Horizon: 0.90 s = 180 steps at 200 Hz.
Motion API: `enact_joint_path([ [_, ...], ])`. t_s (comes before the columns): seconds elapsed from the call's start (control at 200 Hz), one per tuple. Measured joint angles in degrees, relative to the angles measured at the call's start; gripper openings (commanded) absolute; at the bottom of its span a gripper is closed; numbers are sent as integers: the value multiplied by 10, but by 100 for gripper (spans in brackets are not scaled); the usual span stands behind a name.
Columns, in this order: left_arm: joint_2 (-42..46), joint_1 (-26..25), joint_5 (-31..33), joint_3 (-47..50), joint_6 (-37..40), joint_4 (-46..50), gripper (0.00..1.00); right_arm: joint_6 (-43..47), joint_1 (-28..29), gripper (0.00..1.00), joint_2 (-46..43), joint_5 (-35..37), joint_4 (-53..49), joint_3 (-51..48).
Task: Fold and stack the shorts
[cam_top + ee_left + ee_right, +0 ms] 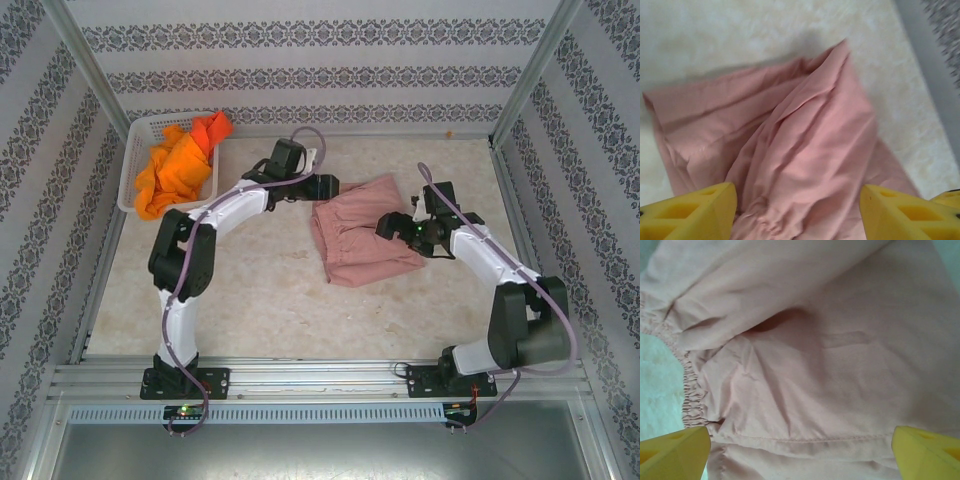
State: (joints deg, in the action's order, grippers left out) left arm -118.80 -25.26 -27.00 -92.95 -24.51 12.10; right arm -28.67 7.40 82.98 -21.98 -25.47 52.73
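The dusty pink shorts (355, 240) lie crumpled on the table's middle, partly folded over. My left gripper (330, 187) hovers at their far left corner; in the left wrist view its yellow fingers (695, 210) stand wide apart over the wrinkled pink cloth (805, 135), holding nothing. At the shorts' right edge is my right gripper (386, 228). Its yellow fingers (675, 452) are spread wide above a stitched hem and elastic waistband (690, 390), and the pink cloth (815, 340) lies loose below them. Bright orange shorts (175, 165) are heaped in the basket.
The white perforated basket (135, 150) stands at the far left corner, against the patterned wall. Patterned walls close in the left, back and right sides. A metal rail (320, 375) runs along the near edge. Bare beige tabletop (270, 300) lies in front of the pink shorts.
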Motion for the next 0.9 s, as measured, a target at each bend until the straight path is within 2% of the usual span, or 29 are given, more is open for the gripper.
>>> enact_joint_path([
  [0.165, -49, -3, -6, 0, 3, 30, 50, -1, 13, 93, 40, -11, 11, 0],
  [0.31, -54, -6, -10, 0, 7, 37, 20, -1, 19, 93, 56, -15, 24, -15],
  [0.37, -55, -6, -5, -1, 5, 39, 13, -1, 19, 93, 57, -15, 27, -24],
  [0.525, -55, -1, 7, 1, 1, 40, 6, -6, 19, 93, 57, -17, 42, -50],
  [0.615, -55, 10, 7, 5, 1, 40, 6, -15, 23, 92, 59, -26, 62, -71],
  [0.739, -55, 25, 7, 9, 1, 47, 12, -42, 37, 91, 57, -46, 111, -101],
  [0.784, -55, 30, 7, 9, 1, 50, 18, -58, 52, 90, 55, -54, 136, -111],
  [0.899, -54, 48, 0, 9, 14, 52, 52, -133, 123, 91, 53, -90, 222, -139],
])
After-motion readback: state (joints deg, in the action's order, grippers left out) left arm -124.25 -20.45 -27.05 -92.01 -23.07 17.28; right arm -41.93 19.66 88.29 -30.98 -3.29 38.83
